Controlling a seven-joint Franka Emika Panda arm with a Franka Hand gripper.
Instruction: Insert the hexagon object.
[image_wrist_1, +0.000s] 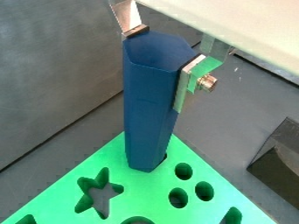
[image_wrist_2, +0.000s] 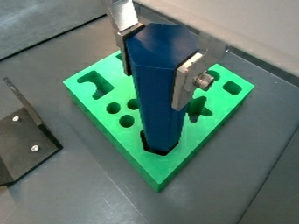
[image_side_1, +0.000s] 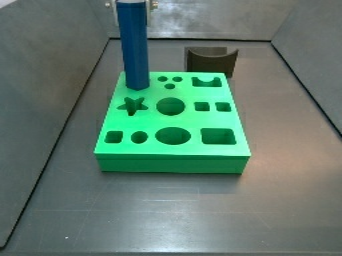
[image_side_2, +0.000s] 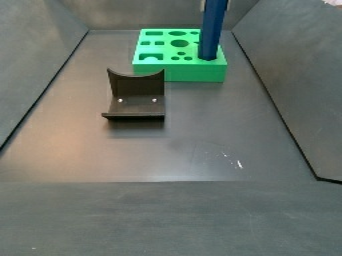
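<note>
in a wrist view the hexagon object (image_wrist_1: 149, 101) stands upright, its foot just over a hole at a corner of the green block (image_wrist_1: 128, 197), clasped near its top by the pincer (image_wrist_1: 162, 57). in a side view the same blue rod (image_side_1: 135, 45) rises over the block's (image_side_1: 174, 140) far left corner, with the fixture (image_side_1: 211, 60) behind near the tabletop's (image_side_1: 174, 215) far edge. in the remaining side view the fixture (image_side_2: 134, 97) sits mid-tabletop.
</note>
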